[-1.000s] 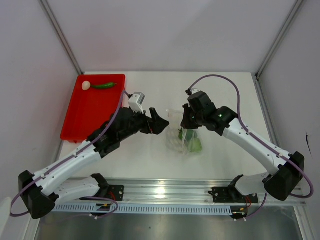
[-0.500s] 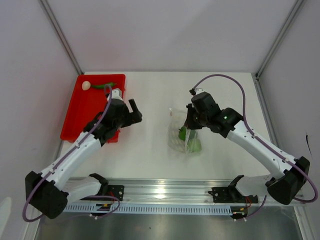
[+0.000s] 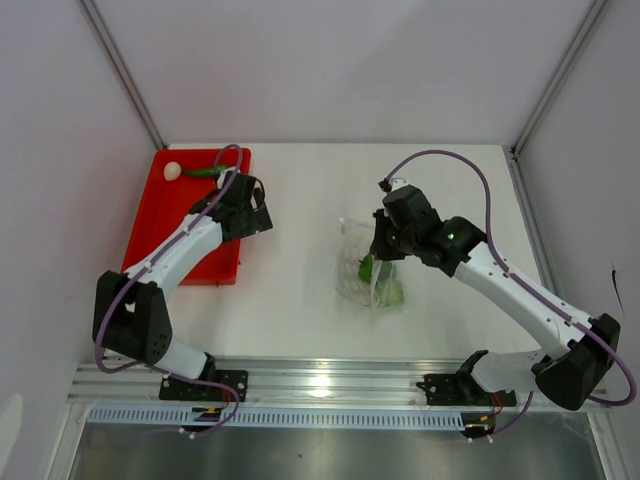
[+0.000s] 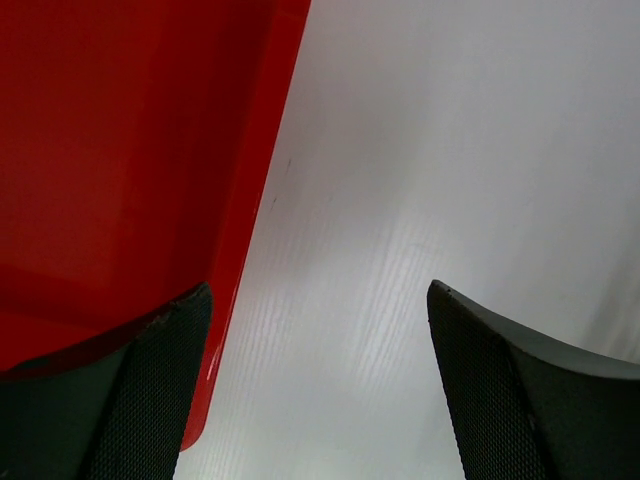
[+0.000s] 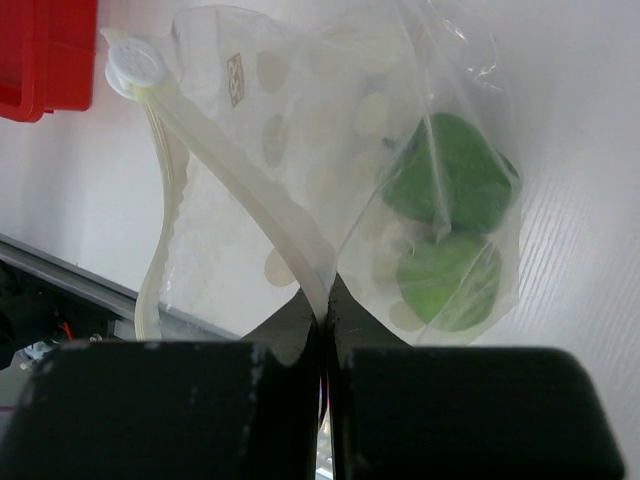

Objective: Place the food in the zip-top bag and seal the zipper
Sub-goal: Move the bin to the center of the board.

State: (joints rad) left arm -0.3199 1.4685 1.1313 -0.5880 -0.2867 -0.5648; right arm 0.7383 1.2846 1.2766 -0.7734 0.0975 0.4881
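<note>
While the right end effector [image 5: 325, 318] is pinched fully together on the zipper [image 5: 235, 185] at the mouth of the zip-top bag [image 3: 368, 280], it holds that edge up so the mouth gapes. That looks like the reason for the hold: a propped mouth is easier to drop things into. Two lime-green pieces [image 5: 450, 180] already lie in the bag's lower corner, touching each other.

The left end effector [image 4: 318, 300] stands wide apart and holds nothing. It is poised over the right rim of the red tray [image 4: 250, 200], probably meant for the food lying there. A small white ball [image 3: 172, 171] and a dark green pepper [image 3: 207, 172] sit side by side at the tray's far edge.

The bag rests on a plain white desk [image 3: 300, 300], well apart from the tray. Pale walls [image 3: 350, 70] with metal frame posts [image 3: 125, 75] enclose the desk, and an aluminium rail [image 3: 330, 378] runs along its near edge.
</note>
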